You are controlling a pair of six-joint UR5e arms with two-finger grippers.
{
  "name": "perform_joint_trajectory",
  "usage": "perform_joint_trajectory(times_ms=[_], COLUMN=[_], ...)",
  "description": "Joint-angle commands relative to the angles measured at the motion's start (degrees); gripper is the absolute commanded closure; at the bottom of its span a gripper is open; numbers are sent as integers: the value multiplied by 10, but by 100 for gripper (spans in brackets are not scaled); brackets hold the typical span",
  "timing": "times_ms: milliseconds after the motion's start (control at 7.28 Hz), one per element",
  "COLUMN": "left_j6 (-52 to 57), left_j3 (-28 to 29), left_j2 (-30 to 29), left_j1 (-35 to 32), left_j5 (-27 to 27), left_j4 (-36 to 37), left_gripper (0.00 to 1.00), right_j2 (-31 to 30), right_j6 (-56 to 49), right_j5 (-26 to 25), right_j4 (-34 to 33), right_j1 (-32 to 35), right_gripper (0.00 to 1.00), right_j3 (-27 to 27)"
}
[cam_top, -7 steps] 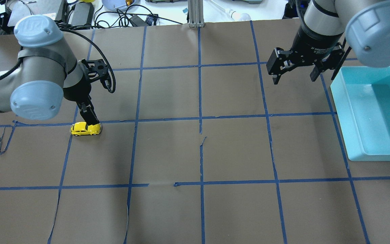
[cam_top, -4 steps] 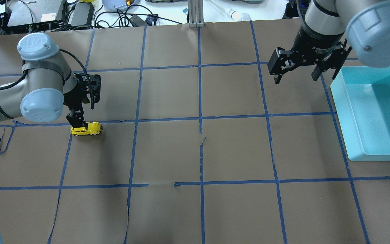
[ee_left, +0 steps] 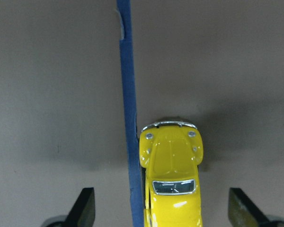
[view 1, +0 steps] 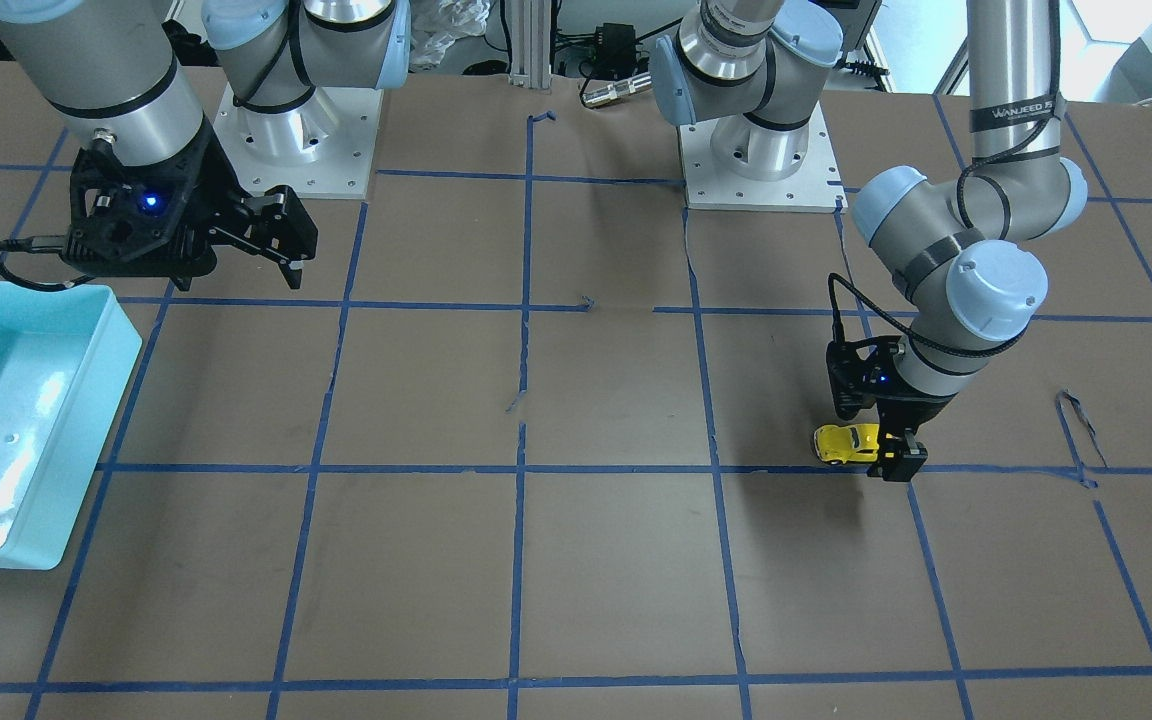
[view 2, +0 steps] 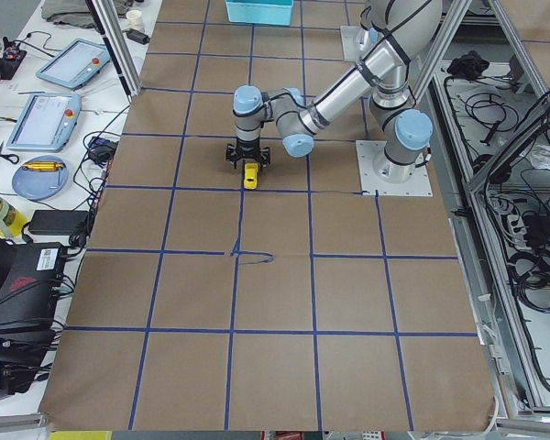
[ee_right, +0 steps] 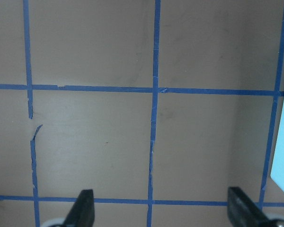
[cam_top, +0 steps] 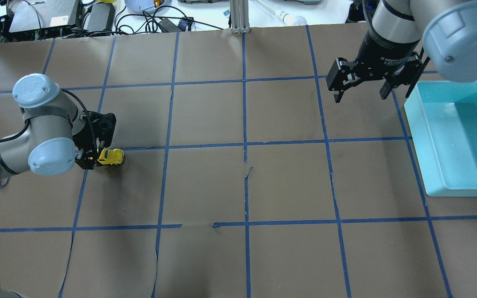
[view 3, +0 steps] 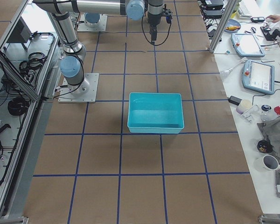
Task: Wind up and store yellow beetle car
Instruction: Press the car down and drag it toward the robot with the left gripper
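The yellow car is sitting on the bench, well apart from the blue bin. The left gripper is straddling it, fingers spread wide. The right gripper is hovering open just beside the bin.

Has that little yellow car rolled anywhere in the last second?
No. The yellow beetle car stays put, just below the same horizontal blue tape line.

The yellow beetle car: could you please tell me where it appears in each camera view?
Front-facing: yellow beetle car right of centre.
Overhead: car at left, mid-height.
Exterior left: car upper centre.
Exterior right: cannot make it out.
Left wrist: car bottom centre.
Right wrist: absent.
Shared landmark: blue tape line alongside it.
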Motion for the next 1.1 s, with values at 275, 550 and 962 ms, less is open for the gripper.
perform_joint_trajectory(times_ms=[275,550,962], left_j6=[3,3,1], left_j3=[-8,-8,-8], left_j2=[3,0,0], left_j1=[18,18,18], left_j5=[-22,-23,-23], left_j4=[5,6,5], left_gripper=[5,16,85], right_j2=[1,1,-2], right_j6=[1,0,-1], right_j5=[1,-1,-7], right_j4=[1,1,6], right_j1=[0,0,0], right_gripper=[0,0,0], right_j3=[0,0,4])
